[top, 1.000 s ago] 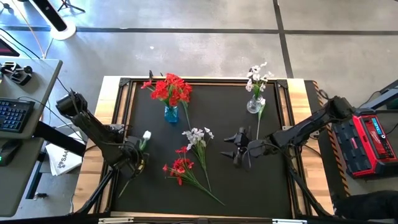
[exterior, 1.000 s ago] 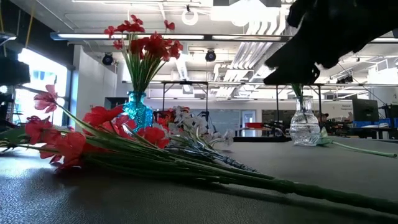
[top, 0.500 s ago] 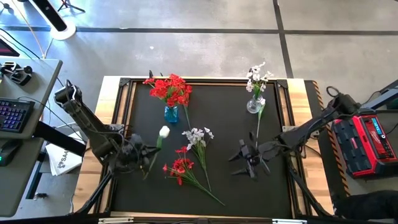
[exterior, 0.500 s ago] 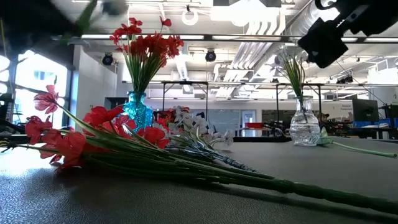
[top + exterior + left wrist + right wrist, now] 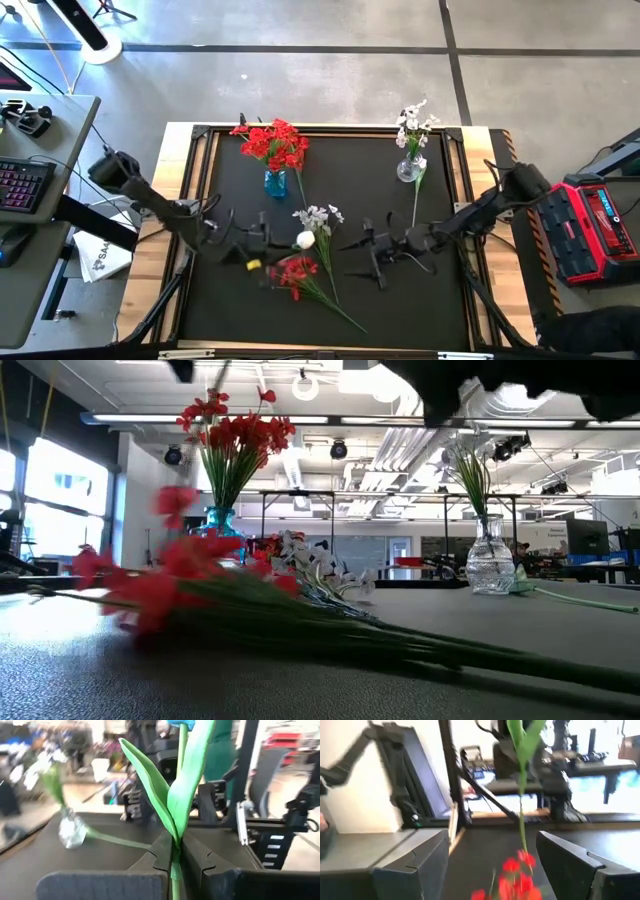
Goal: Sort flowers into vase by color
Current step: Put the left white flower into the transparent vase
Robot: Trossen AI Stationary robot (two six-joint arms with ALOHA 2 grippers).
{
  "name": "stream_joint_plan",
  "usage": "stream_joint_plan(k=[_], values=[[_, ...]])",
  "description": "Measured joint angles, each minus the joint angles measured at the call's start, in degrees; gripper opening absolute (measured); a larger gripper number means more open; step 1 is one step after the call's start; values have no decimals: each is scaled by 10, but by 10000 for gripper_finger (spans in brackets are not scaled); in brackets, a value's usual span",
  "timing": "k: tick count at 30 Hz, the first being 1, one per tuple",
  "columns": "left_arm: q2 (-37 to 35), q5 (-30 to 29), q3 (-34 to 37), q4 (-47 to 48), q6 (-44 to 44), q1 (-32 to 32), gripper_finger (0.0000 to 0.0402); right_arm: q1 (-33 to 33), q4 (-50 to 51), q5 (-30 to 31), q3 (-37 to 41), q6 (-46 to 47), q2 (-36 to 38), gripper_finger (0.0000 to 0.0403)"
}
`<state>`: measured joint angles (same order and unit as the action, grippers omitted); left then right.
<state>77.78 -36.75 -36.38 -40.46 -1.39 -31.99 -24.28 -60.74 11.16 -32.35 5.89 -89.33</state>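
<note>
My left gripper [image 5: 266,245] is over the table's middle left, shut on a flower with a white bud [image 5: 305,240] and broad green leaves [image 5: 170,790]. My right gripper [image 5: 368,257] is open and empty to the right of the bud, facing it; its own view shows it too [image 5: 495,865]. A red sprig [image 5: 292,270] and a white sprig [image 5: 318,216] lie flat on the black mat. A blue vase [image 5: 274,182] holds red flowers [image 5: 272,143]. A clear vase [image 5: 407,169] holds white flowers [image 5: 412,122]. My left gripper pinches the flower's green stem [image 5: 173,866] between its two fingers, just below where the leaves branch off. The fingers come level from the table's left and lie across the stem. The flower is lifted clear, bud upward.
A loose green stem [image 5: 415,205] lies on the mat by the clear vase; it also shows in the low view [image 5: 575,600]. The mat has a raised dark frame [image 5: 200,180]. A desk with a keyboard [image 5: 22,185] stands left of the table, and a red case [image 5: 600,225] stands to its right.
My left gripper has carried the white-bud flower up off the left part of the mat and toward the table's right. The flower has turned upright until its bud points up. My right gripper has gone toward the table's left, toward the bud. The lying red sprig's blossoms have shifted.
</note>
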Motion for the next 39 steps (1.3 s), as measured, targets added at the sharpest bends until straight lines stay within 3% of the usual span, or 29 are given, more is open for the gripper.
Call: stream_joint_plan(k=[7,14,21,26,34,39], values=[[26,44,-28,-15,53,67,10,25,69,10,-86,-46,-1,247],[45,62,-52,-10,103,69,10,34,182,131,-167,-49,-1,199],[52,62,-54,-8,116,69,9,34,252,67,-227,-74,-1,178],[52,62,-54,-6,116,69,9,37,315,65,-262,-77,-1,152],[52,47,-54,-5,116,69,11,48,328,64,-267,-79,-1,67],[52,12,-54,35,87,72,40,48,358,89,-267,-100,4,7]])
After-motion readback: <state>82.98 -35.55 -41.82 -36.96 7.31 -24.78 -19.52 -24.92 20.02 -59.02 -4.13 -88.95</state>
